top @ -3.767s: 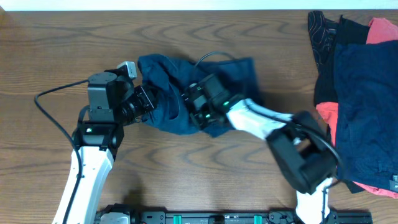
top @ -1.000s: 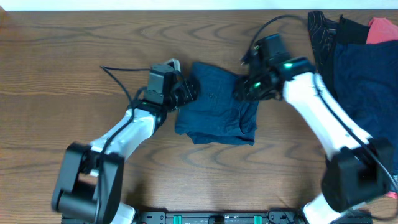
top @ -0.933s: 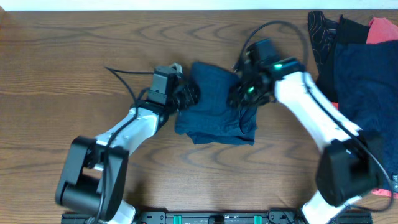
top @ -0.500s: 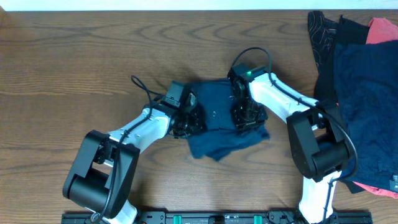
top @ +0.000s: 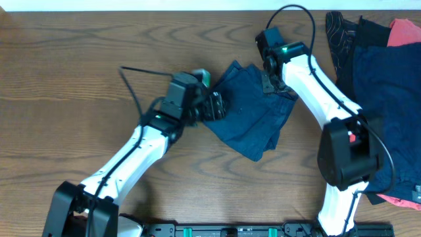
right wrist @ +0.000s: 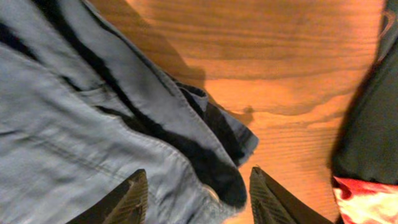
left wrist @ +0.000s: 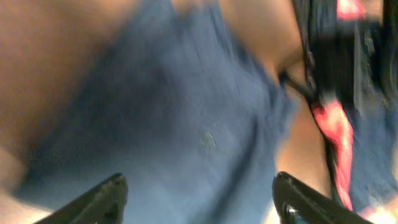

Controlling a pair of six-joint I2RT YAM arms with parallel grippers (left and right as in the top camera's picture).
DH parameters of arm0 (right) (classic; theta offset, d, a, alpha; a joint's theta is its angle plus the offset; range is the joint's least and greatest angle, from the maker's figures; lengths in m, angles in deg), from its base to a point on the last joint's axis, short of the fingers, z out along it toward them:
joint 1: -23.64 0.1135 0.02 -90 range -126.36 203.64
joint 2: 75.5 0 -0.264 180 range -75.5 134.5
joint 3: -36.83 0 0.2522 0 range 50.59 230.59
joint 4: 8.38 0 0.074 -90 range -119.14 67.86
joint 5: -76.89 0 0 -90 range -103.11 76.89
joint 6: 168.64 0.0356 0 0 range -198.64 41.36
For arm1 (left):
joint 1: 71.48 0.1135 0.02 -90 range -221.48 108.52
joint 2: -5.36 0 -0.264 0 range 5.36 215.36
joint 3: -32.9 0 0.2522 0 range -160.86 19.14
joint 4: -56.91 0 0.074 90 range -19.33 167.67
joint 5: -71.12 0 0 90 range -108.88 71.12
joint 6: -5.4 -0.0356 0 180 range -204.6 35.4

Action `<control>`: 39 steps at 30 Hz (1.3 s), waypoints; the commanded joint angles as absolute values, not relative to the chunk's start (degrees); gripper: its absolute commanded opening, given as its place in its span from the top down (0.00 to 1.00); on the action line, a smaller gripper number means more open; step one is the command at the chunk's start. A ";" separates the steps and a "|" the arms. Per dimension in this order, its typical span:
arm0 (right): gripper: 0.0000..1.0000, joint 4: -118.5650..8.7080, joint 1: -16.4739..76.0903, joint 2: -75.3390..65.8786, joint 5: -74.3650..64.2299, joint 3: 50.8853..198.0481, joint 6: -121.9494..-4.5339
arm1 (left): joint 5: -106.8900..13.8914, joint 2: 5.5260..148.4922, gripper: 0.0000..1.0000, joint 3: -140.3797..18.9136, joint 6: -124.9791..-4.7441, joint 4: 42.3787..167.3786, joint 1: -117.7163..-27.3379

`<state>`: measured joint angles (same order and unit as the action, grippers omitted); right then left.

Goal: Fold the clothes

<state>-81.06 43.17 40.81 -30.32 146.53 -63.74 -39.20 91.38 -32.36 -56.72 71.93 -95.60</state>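
Overhead: folded shorts [top: 253,115] lie skewed on the table [top: 72,72], left gripper [top: 217,106] at their left edge, right gripper [top: 270,80] at the top corner. Left wrist, blurred: fingers [left wrist: 109,196] spread, empty. Right wrist: fingers [right wrist: 134,198] apart over the shorts; next, square the edges gently

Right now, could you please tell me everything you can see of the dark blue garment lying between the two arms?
The dark blue garment looks like denim, with stitched seams and a hem visible in the right wrist view. It lies folded into a rough, tilted rectangle on the wooden table, layered edges showing at its upper right corner. The left gripper sits open at its left edge, the right gripper open over that corner.
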 commanded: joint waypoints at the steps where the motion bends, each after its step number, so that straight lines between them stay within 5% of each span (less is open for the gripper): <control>1: 0.46 -81.93 43.81 34.99 -25.95 148.19 -62.85 | -29.60 92.43 0.13 -32.43 -61.66 68.17 -92.67; 6: 0.41 -83.13 43.87 29.16 -19.31 148.19 -62.85 | -36.10 97.81 0.08 -33.78 -63.06 64.06 -88.58; 10: 0.27 -84.42 43.96 25.86 -17.34 148.19 -62.87 | -42.06 104.82 0.05 -37.28 -64.65 64.37 -87.01; 21: 0.26 -88.56 43.94 23.06 -16.71 148.19 -63.02 | -53.60 117.65 0.06 -41.78 -66.32 69.18 -89.00; 23: 0.26 -88.45 43.94 23.06 -16.71 148.19 -63.02 | -53.23 118.50 0.12 -41.78 -68.52 72.32 -89.67; 25: 0.26 -88.47 43.96 23.06 -16.71 148.19 -63.02 | -52.42 119.05 0.29 -41.78 -70.07 75.05 -90.15; 29: 0.27 -89.28 43.94 23.06 -16.71 148.19 -63.02 | -52.34 119.03 0.94 -41.78 -71.30 77.09 -89.94; 39: 0.27 -91.03 43.79 23.06 -18.26 148.19 -63.96 | -38.48 109.74 0.94 -41.91 -64.15 78.29 -75.34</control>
<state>-90.68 43.50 24.04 -17.19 147.30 -63.20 -48.71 114.53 -41.89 -67.95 78.22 -82.00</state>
